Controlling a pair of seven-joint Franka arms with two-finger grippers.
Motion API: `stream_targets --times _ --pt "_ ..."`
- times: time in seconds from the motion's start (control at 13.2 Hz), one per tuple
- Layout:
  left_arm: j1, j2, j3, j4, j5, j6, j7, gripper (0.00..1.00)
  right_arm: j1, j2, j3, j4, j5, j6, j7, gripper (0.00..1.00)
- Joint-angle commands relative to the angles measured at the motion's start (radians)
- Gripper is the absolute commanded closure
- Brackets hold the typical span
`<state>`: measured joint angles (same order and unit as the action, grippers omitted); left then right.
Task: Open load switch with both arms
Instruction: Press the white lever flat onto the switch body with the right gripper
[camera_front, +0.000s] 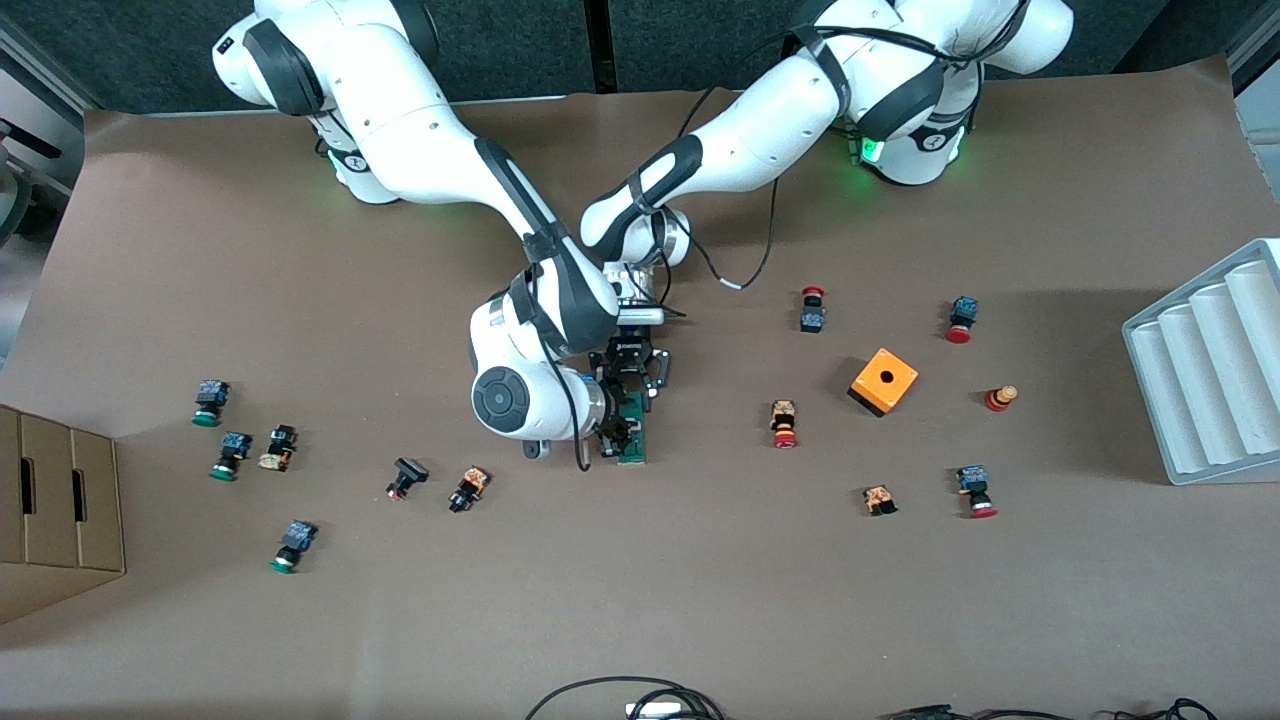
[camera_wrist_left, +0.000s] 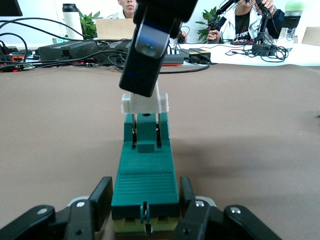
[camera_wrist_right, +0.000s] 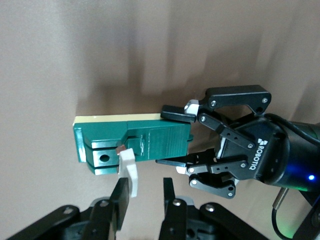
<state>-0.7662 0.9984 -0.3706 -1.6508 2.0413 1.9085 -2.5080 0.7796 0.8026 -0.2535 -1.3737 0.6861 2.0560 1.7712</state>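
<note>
2 claws meet mid-counter on the load switch (camera_front: 634, 428): the left claw (camera_wrist_left: 145, 205) pinches its green body at the 12 o'clock end; the right claw (camera_wrist_right: 141, 200) is closing on its white lever (camera_wrist_right: 128, 171).

Brown worktop (camera_front: 640, 600). Orange cube (camera_front: 883, 380) with a round hole on top, toward the left arm's end. Around the cube, red-capped push-buttons: one at 10 o'clock (camera_front: 812, 309), one at 2 o'clock (camera_front: 962, 320), one at 8 o'clock (camera_front: 784, 424), one at 4 o'clock (camera_front: 975, 491). Small red-and-tan piece (camera_front: 1000, 397) at 3 o'clock. Grey ridged tray (camera_front: 1215, 370) at the worktop edge. Toward the right arm's end: green-capped buttons (camera_front: 209, 402) and a cardboard box (camera_front: 55, 510). Cables (camera_front: 625, 698) at the edge nearest the front camera.
</note>
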Motion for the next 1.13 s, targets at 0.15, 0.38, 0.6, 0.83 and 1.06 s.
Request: stream_targets --times 0.15,0.38,0.6,0.83,1.06 --pt "-0.016 0.013 0.009 0.023 0.011 -0.013 0.011 0.38 0.007 -0.034 0.013 -0.059 -0.037 -0.008 -0.007 0.67" --pt "-0.015 0.013 0.01 0.025 0.011 -0.013 0.009 0.38 0.017 -0.036 0.023 -0.077 -0.054 0.001 -0.007 0.67" --pt "-0.015 0.013 0.01 0.025 0.011 -0.013 0.009 0.38 0.018 -0.036 0.031 -0.088 -0.068 0.003 -0.009 0.67" --pt "-0.015 0.013 0.01 0.025 0.011 -0.013 0.009 0.38 0.018 -0.033 0.031 -0.088 -0.079 0.009 -0.012 0.67" --pt "-0.015 0.013 0.01 0.025 0.011 -0.013 0.009 0.38 0.02 -0.026 0.04 -0.103 -0.092 0.045 -0.012 0.67"
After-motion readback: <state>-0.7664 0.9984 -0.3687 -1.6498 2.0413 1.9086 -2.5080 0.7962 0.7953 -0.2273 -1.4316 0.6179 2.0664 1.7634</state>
